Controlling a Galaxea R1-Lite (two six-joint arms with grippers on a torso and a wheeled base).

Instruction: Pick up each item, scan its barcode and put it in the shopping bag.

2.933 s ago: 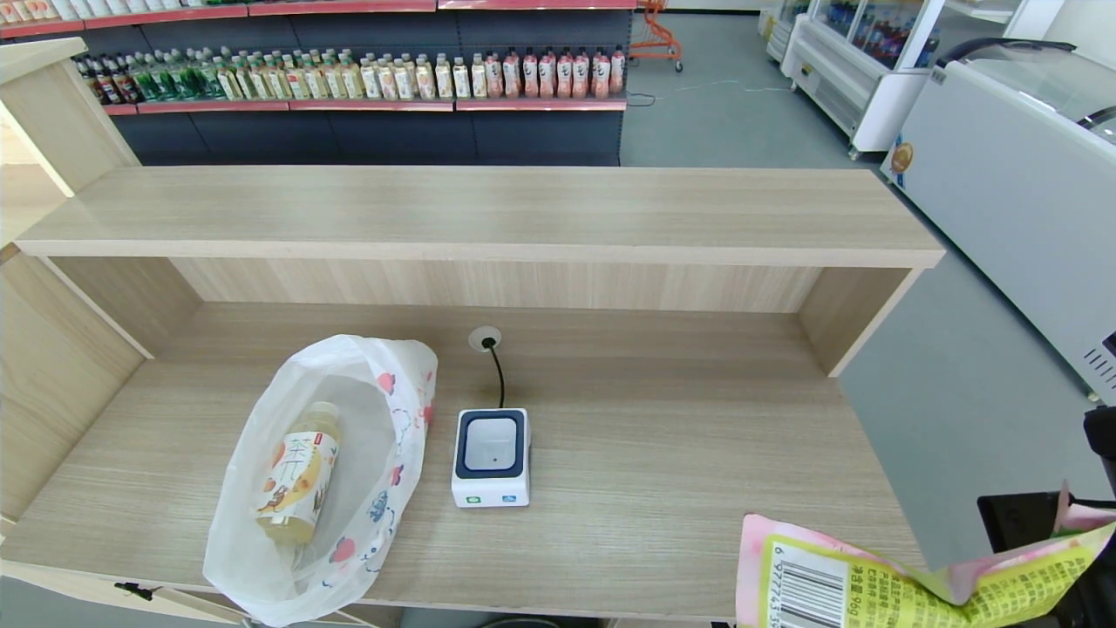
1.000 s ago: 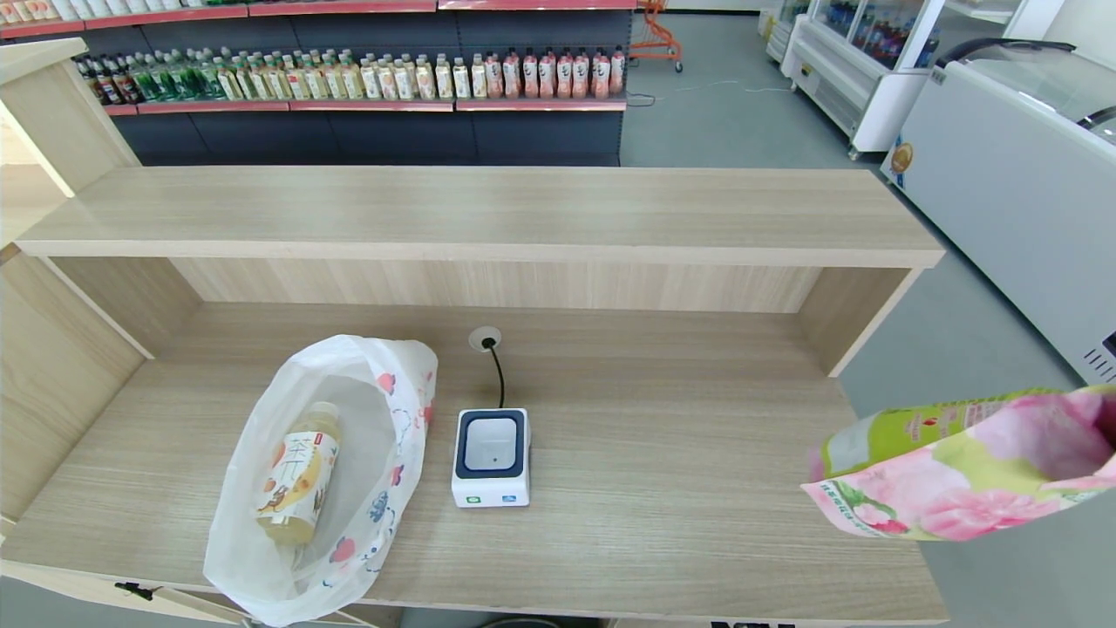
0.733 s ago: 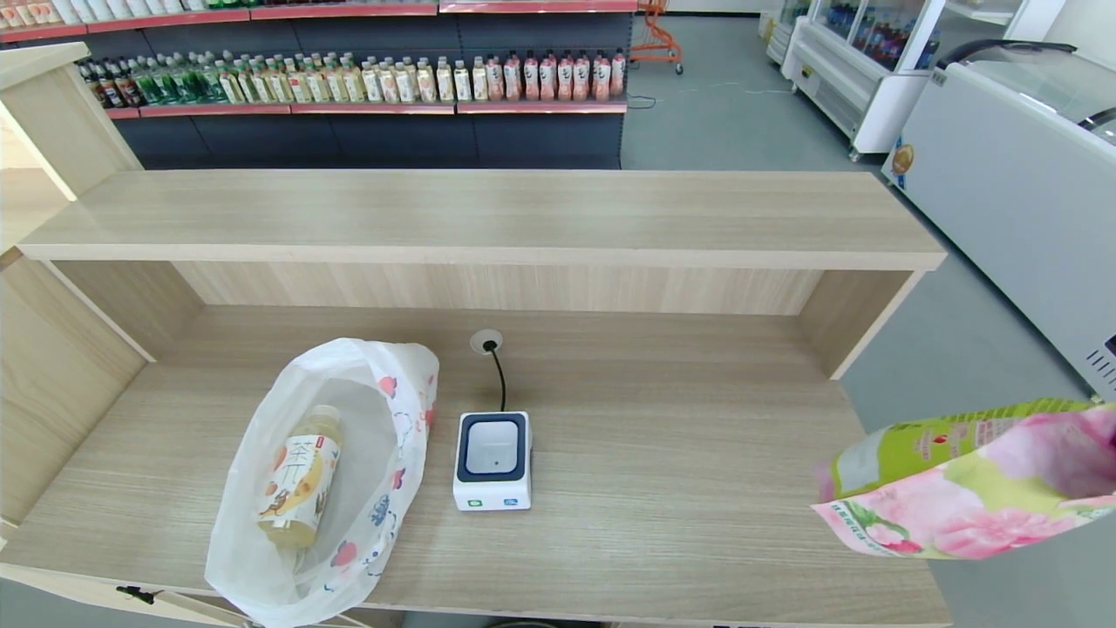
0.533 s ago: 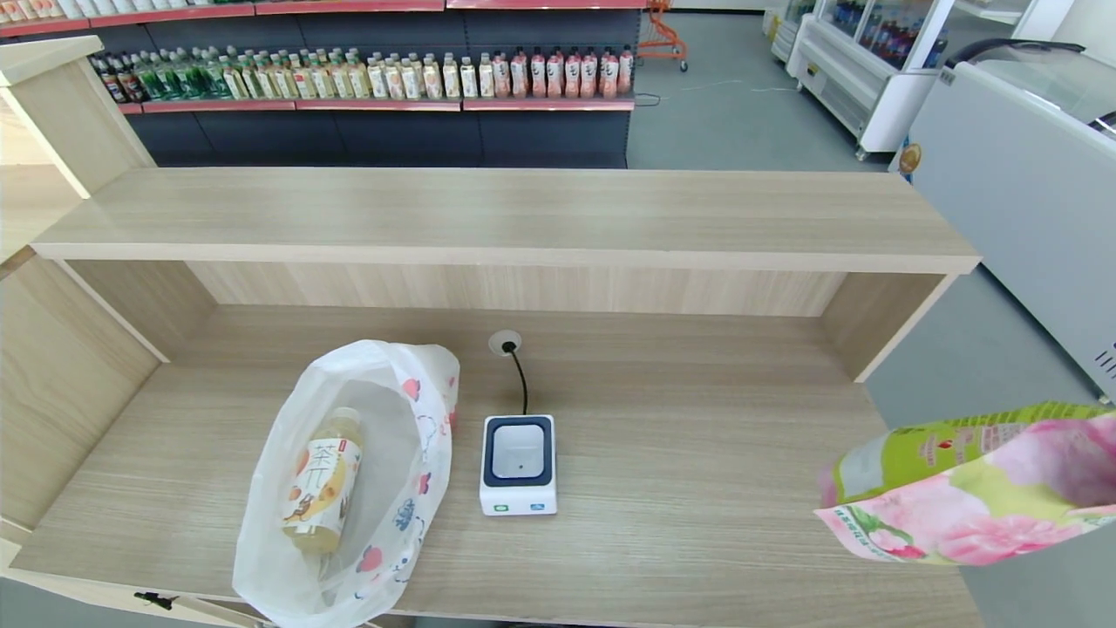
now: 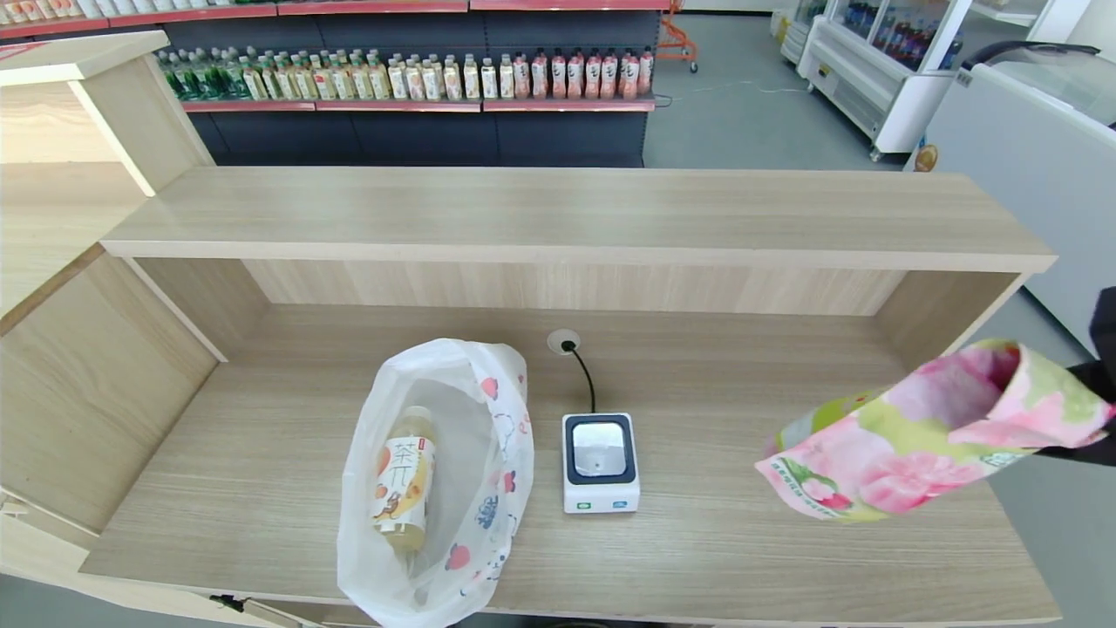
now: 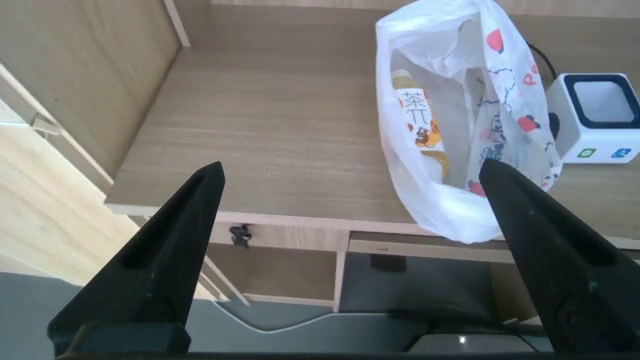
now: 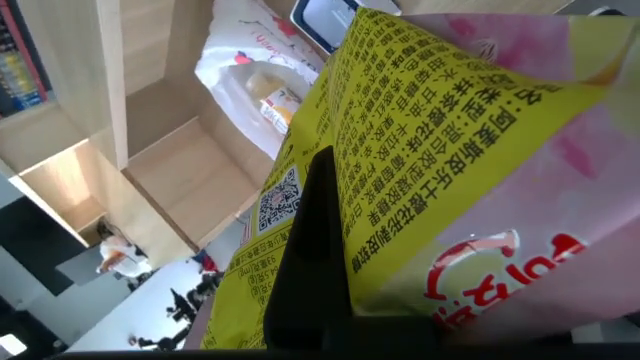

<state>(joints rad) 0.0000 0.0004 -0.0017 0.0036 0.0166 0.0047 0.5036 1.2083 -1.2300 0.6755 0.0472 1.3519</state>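
The right pincer [image 7: 325,235], clamped on the pink-and-green foil snack pouch [image 5: 907,445], has brought it from lower right to mid-right, pink face up, nearer the white box scanner [image 5: 600,462] on the light wooden table [image 5: 261,471], so scanning is judged next; left pincer [image 6: 350,170] open.

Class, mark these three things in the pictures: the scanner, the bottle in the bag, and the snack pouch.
scanner [image 5: 600,447], head view, on its glass window.
bottle [image 5: 401,478], head view, on its label.
snack pouch [image 5: 872,453], head view, on its pink front.
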